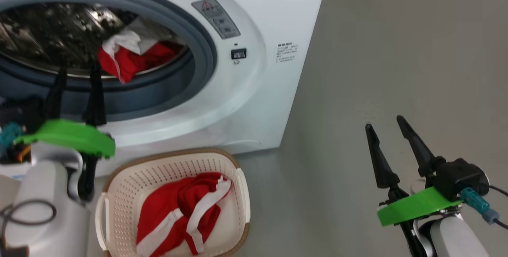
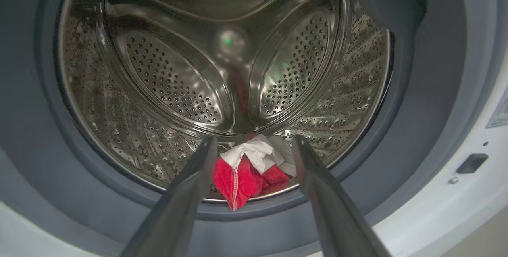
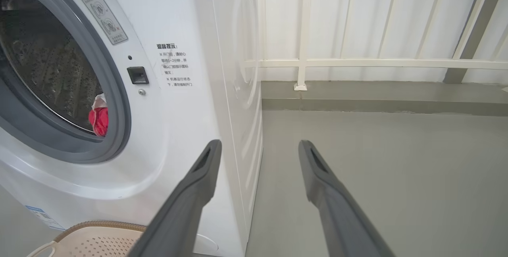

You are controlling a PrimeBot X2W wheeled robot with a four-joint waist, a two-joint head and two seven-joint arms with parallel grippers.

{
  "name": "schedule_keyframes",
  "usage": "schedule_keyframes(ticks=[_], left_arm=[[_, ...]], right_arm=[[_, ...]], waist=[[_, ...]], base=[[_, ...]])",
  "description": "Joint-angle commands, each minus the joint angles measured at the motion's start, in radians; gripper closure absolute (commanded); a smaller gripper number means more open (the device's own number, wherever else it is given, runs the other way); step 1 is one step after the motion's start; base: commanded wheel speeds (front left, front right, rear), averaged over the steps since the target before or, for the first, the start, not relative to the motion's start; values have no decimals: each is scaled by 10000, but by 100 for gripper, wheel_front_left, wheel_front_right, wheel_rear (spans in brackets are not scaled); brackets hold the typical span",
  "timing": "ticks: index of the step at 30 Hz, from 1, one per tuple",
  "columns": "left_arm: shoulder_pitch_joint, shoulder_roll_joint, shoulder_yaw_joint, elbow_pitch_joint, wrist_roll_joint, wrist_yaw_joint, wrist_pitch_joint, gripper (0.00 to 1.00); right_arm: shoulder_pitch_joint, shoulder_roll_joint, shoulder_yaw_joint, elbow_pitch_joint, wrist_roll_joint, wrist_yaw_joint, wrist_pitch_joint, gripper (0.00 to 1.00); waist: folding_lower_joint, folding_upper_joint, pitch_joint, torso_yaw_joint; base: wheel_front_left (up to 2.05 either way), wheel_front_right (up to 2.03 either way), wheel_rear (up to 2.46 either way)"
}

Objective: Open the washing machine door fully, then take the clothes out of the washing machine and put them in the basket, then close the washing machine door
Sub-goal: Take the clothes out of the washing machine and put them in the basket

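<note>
Our left tool, dark fingers spread; crumpled red-and-white clothes straight ahead at front lip of perforated steel drum — we judge left arm nearer; right tool, also spread, well apart.

A: Head cam?
B: Up high, looks down at the washing machine front & the basket near its foot.
A: Left wrist cam?
B: Very close, looks straight into the drum.
A: Right wrist cam?
B: Low, further right, faces along the machine's side to the far railing.
A: What do they share?
B: All 3 see the red clothes at the drum's mouth.
</note>
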Motion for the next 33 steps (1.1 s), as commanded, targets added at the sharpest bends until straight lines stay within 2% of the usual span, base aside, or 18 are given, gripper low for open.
schedule_keyframes(ticks=[1,15,21,24,27,33], left_arm=[[-642,431,153,125,-63,-57,-36,0],[-4223,727,-262,3457,-472,-65,-94,0],[-5189,814,-627,4351,-970,-66,385,0],[-5435,1039,-827,4896,-1047,-66,807,0],[-5676,1367,-1192,5486,-670,126,1225,0],[-5996,1575,-1404,6069,-522,450,1813,0]], right_arm=[[-382,-49,147,-310,-142,65,-65,0],[-1084,-28,366,-481,-110,65,-65,0],[-1335,-24,595,-468,-49,65,-65,0],[-1447,-23,823,-436,82,65,-65,0],[-1554,-22,1033,-420,293,65,-65,0],[-1568,-21,1319,-356,527,65,-65,0]], waist=[[-1,0,947,-70],[-1,0,2292,-270],[-1,0,2793,-365],[-1,0,2916,-495],[-1,0,3005,-638],[-1,0,3059,-893]], base=[[0,0,0],[0,0,0],[0,0,0],[0,0,0],[0,0,0],[0,0,0]])
